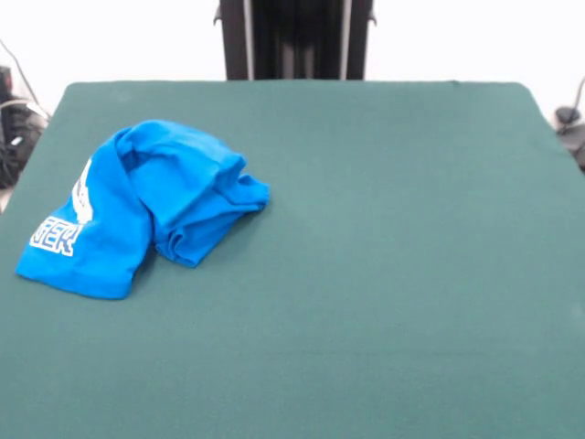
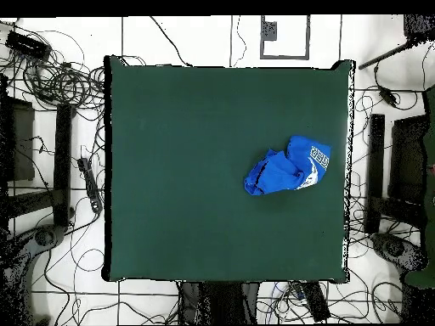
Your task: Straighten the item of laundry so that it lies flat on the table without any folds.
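The item of laundry [image 1: 137,206], a bright blue T-shirt, lies crumpled and folded over itself near the left edge of the table [image 1: 366,274] in the front view. White lettering and part of a white graphic show on its left flap. In the overhead view the same item of laundry [image 2: 287,166] sits bunched near the right edge of the table [image 2: 195,170]. Its sleeves and most of its front are hidden in the folds. No gripper shows in either view.
Cables and dark equipment lie on the floor around the table [image 2: 51,85]. The robot's dark pedestal [image 1: 294,38] stands behind the table's far edge.
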